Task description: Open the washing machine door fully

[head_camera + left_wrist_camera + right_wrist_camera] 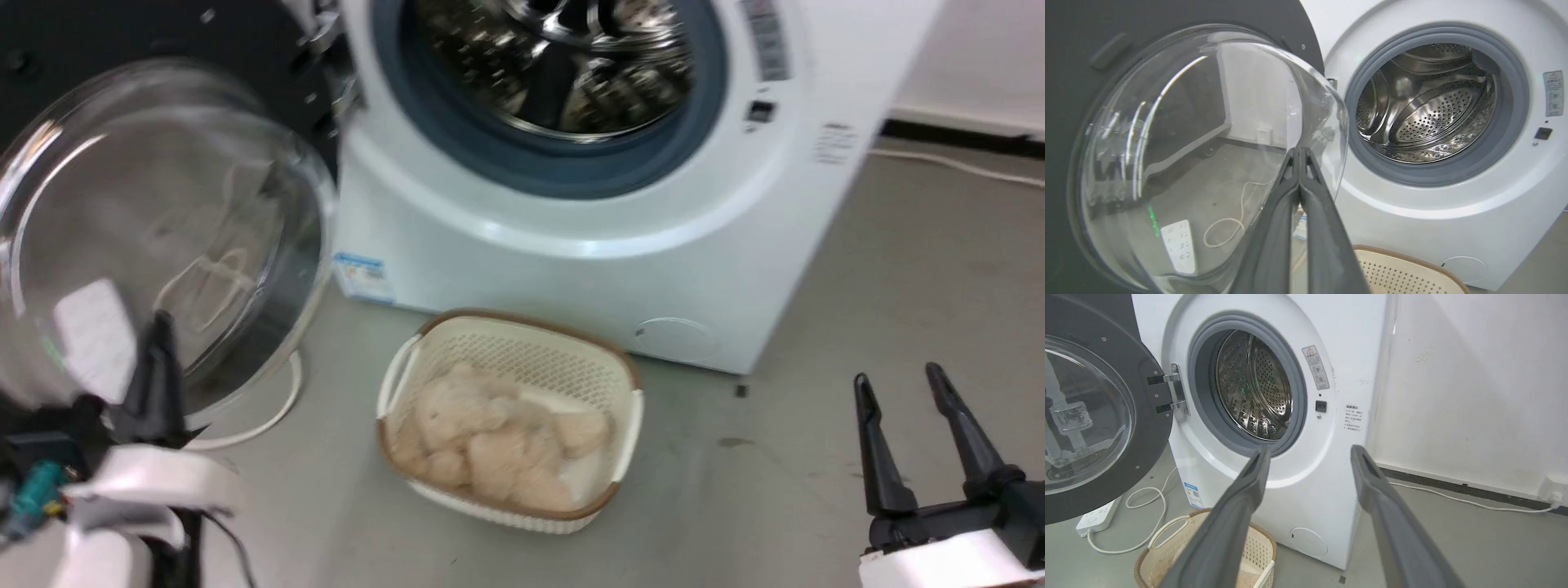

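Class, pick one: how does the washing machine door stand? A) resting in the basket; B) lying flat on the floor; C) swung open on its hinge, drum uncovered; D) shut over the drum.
C: the washing machine door hangs open on its hinge, beside the uncovered steel drum.
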### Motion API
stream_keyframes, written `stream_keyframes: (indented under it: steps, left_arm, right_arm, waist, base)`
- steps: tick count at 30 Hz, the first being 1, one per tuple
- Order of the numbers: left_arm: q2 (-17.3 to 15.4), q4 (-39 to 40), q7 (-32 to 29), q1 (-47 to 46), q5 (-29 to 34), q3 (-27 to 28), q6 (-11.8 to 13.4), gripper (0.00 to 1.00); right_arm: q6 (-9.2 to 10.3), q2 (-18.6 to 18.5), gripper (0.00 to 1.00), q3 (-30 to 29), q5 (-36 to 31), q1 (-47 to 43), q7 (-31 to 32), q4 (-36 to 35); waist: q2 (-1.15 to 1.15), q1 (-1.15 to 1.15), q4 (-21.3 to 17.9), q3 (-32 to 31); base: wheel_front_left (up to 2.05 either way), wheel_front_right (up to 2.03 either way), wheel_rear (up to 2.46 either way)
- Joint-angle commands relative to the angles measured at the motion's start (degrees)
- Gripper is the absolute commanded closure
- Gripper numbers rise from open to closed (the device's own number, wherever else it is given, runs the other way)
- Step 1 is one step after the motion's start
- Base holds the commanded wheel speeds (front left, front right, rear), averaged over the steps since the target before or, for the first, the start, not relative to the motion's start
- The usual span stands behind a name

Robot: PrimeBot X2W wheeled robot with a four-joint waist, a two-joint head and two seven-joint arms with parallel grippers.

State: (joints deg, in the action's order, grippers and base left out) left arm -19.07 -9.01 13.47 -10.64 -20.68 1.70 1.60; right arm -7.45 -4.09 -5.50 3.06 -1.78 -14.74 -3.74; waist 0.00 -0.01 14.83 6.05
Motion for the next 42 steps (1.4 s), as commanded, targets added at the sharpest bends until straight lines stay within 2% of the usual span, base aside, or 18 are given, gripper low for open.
stream_keyframes:
  steps: [1, 4, 11, 12, 13, 22, 42]
  left_arm:
    - [1.37, 1.43, 0.59, 2.28, 0.34, -0.85, 0.31, 1.00]
    - [4.13, 3.32, 0.94, 5.42, -0.35, -1.55, 0.75, 1.00]
    - [7.94, 5.61, 1.43, 11.28, 2.30, -4.58, 1.27, 1.00]
    - [8.46, 5.87, 1.45, 11.84, 2.92, -5.19, 1.39, 0.61]
    - [8.96, 6.08, 1.47, 12.41, 3.51, -5.83, 1.47, 0.00]
    - [11.79, 5.36, 1.51, 15.49, 7.86, -8.96, 2.51, 0.00]
    - [14.30, 5.49, 1.52, 16.06, 10.90, -6.06, -0.31, 0.00]
  right_arm:
    - [-0.03, 0.18, 0.00, -0.51, -0.25, 0.44, -0.26, -0.09]
    - [-0.03, 0.14, 0.00, -0.35, -1.25, -0.19, -0.26, -0.29]
    - [-0.03, 0.49, 0.00, -0.67, -1.11, -1.83, -0.26, -0.45]
    - [-0.03, 0.58, 0.00, -0.74, -1.03, -2.18, -0.26, -0.50]
    - [-0.03, 0.68, 0.00, -0.78, -0.94, -2.58, -0.26, -0.55]
    - [-0.03, 1.17, 0.00, -0.51, 0.17, -5.22, -0.26, -0.02]
    - [-0.03, 1.21, 0.00, 0.34, 1.47, -5.77, -0.26, 2.21]
  waist:
    - [0.00, 0.01, -3.55, -2.89]
    - [0.00, 0.01, -5.78, -4.21]
    - [0.00, 0.01, -9.48, -5.99]
    - [0.00, 0.01, -9.86, -6.23]
    - [0.00, 0.01, -10.23, -6.39]
    - [0.00, 0.01, -12.43, -7.01]
    - [0.00, 0.01, -12.56, -6.99]
  base:
    - [0.00, 0.00, 0.00]
    - [0.00, 0.00, 0.00]
    - [0.00, 0.00, 0.00]
    - [0.00, 0.00, 0.00]
    - [0.00, 0.00, 0.00]
    - [0.00, 0.00, 0.00]
    - [0.00, 0.00, 0.00]
